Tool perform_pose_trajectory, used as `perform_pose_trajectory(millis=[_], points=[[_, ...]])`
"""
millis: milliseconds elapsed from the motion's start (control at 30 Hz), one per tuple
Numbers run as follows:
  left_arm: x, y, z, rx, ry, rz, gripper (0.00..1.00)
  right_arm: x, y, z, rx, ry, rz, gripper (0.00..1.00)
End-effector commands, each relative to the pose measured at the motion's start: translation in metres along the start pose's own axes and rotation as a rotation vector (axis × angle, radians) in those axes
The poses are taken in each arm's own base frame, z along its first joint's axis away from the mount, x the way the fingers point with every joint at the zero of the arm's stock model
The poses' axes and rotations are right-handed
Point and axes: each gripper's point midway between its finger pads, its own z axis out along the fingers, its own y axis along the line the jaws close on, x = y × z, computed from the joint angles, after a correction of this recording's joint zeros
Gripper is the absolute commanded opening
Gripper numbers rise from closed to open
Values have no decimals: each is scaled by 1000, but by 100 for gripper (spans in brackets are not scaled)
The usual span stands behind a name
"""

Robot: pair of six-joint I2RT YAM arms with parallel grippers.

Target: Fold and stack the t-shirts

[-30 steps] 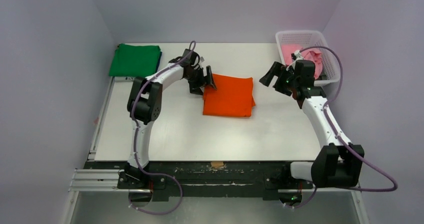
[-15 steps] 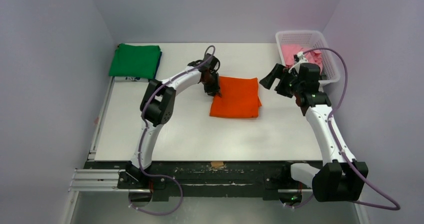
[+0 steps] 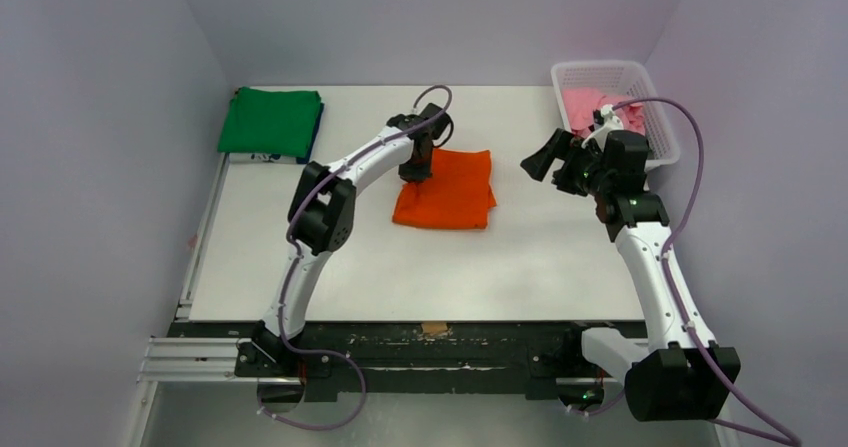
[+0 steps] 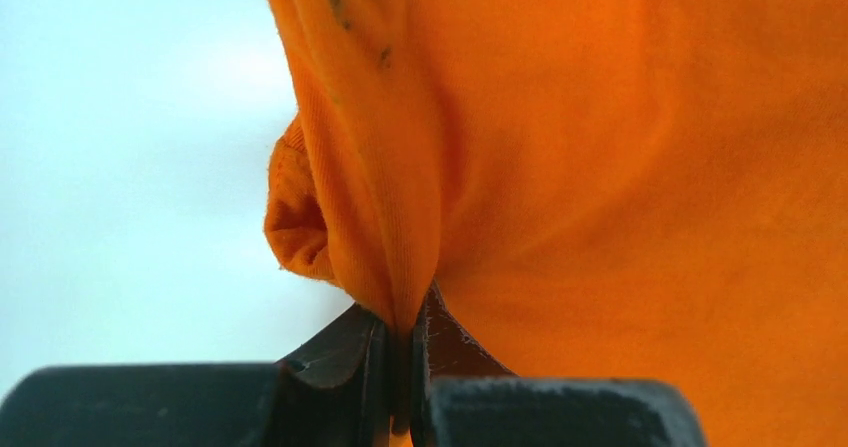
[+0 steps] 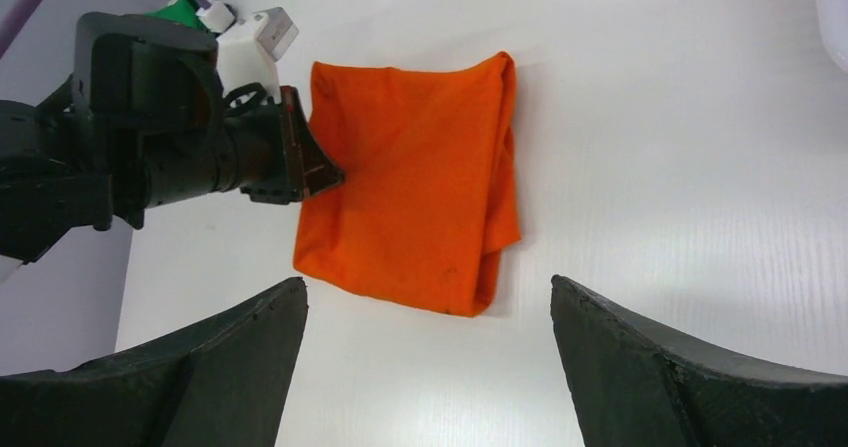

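Tabletop (image 3: 550, 267), white and broad, and a little behind its middle lies the orange t-shirt (image 3: 448, 191), folded to a rough rectangle with loose layers showing along its right edge. Over in the far-left corner sits the green t-shirt (image 3: 268, 120), folded flat, and a dark blue sliver (image 3: 319, 125) peeks out along its right side; too little shows to say how that one is folded. Far-right corner now: the white lattice basket (image 3: 600, 66), with the pink t-shirt (image 3: 580, 100) bunched inside, partly hidden behind the right arm (image 3: 625, 167). Left gripper (image 3: 414, 170) is down at the orange shirt's left edge, jaws pinched almost together on a ridge of cloth. The left wrist view shows the fabric puckered up between the two fingers (image 4: 340, 352), bare white table down the left side, orange filling the rest and running off the top and right. Right gripper (image 3: 548, 165) hangs above the table between the orange shirt and the basket, jaws spread wide, nothing in them. Its own camera looks down on the orange shirt, and the basket barely clips that view's top-right corner.
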Motion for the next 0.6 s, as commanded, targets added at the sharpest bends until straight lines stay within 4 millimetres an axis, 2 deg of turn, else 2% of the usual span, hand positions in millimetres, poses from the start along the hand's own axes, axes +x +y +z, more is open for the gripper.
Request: perform_pose_trajectory(millis=[0, 267, 433, 567], points=[[-57, 86, -55, -262, -183, 108, 0, -7, 4, -1, -27, -29, -35, 91], [-116, 182, -91, -417, -296, 111, 0, -12, -6, 1, 28, -55, -34, 90], [-155, 227, -112, -579, -366, 246, 0, -12, -11, 6, 51, -53, -33, 90], [-178, 257, -128, -642, -389, 282, 0, -12, -16, 9, 68, -48, -29, 91]])
